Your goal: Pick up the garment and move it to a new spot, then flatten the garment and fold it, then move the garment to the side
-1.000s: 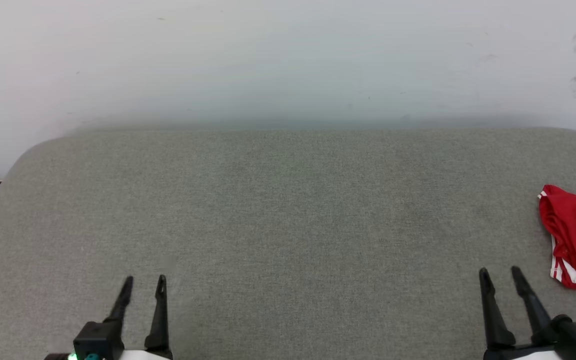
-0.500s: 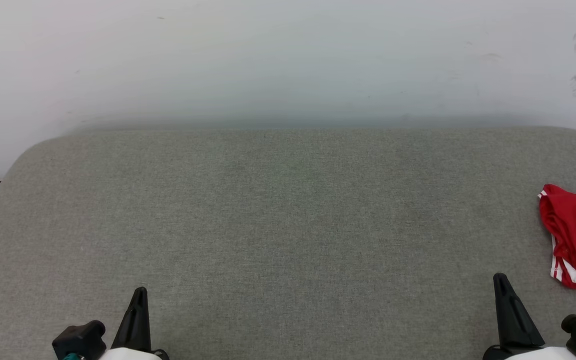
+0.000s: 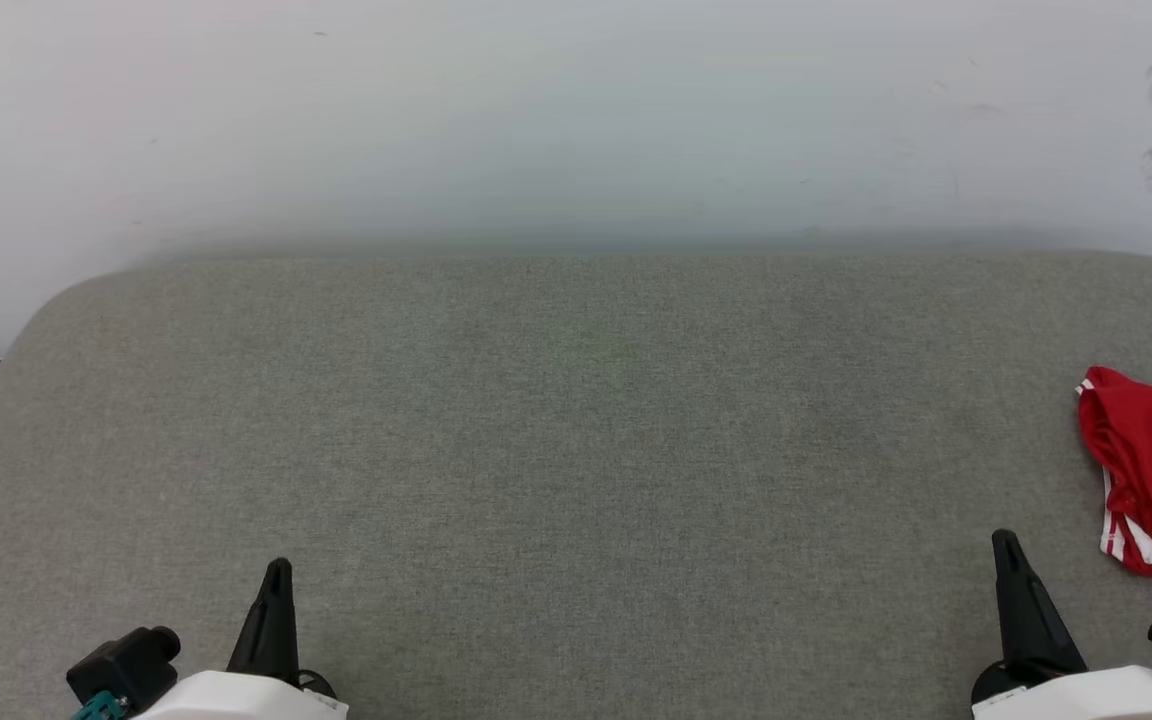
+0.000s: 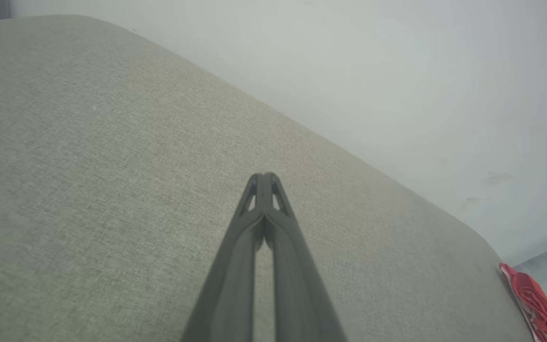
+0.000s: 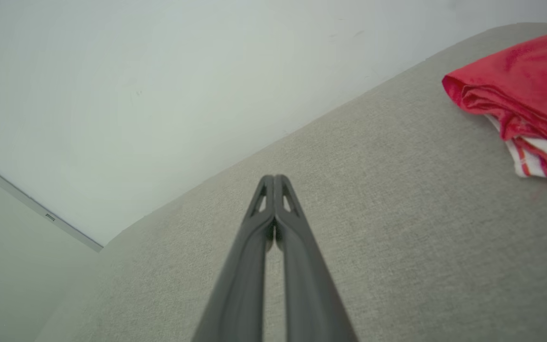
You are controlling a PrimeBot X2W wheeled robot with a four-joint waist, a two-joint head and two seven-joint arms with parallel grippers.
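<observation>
Find the desk (image 3: pixel 576 450): grey fabric top, rounded far corners, set against a pale wall (image 3: pixel 576 120). Locate the garment (image 3: pixel 1151 460) at the right edge of the desk, roughly midway between front and back edges: a compact red bundle in stacked layers, with white and striped trim at its near end. Note the left hand (image 3: pixel 277 572) by the front-left corner and the right hand (image 3: pixel 1005 545) near the front-right, both pressed together, pinching nothing, clear of the cloth. Judge the stage with caution: layered and off to the side, so possibly folded and set aside already, or equally not yet picked up. Expect the bundle cut off at the head view's right border, with full extent, sleeves and any print hard to make out.
</observation>
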